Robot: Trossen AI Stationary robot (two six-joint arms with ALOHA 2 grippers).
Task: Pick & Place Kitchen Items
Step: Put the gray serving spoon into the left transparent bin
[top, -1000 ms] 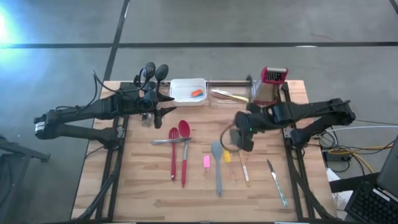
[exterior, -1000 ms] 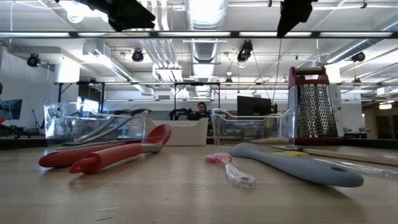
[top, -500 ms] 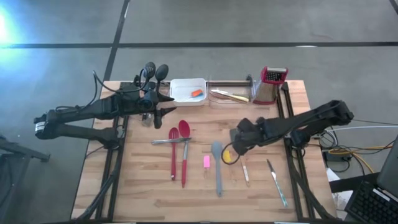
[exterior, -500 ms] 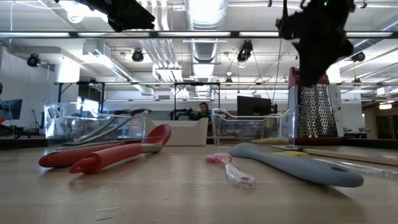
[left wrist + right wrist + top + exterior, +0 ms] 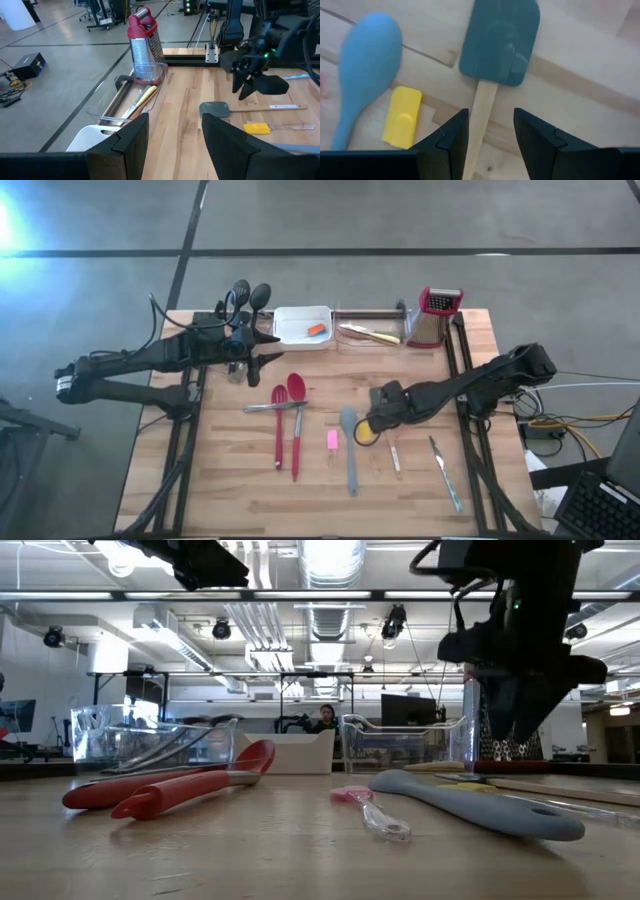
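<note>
My right gripper (image 5: pixel 490 136) hangs open, pointing down over the middle of the table (image 5: pixel 375 422). Its fingers stand on either side of the pale wooden handle (image 5: pixel 481 112) of a dark-headed spatula (image 5: pixel 500 37) that lies flat on the table, without touching it. Beside the spatula lie a yellow block (image 5: pixel 402 116) and a grey-blue spoon (image 5: pixel 367 60). A pink block (image 5: pixel 332 439) and a red spoon and spatula (image 5: pixel 287 425) lie further left, and a thin knife (image 5: pixel 445 470) lies to the right. My left gripper (image 5: pixel 172 140) waits open and raised at the far left (image 5: pixel 262 345).
At the far edge stand a white tray (image 5: pixel 290 313) holding an orange block (image 5: pixel 316 330), a clear tray (image 5: pixel 372 340) with pale-handled knives, and a red-topped grater (image 5: pixel 437 315). Two black spoons (image 5: pixel 248 294) lie at the far left. Bare wood shows along the near edge.
My right gripper has come down from well above the table to just over the spatula, moving a little toward the near edge. It has rolled about its own axis and tipped from slanting to nearly straight down. Nothing on the table has moved.
</note>
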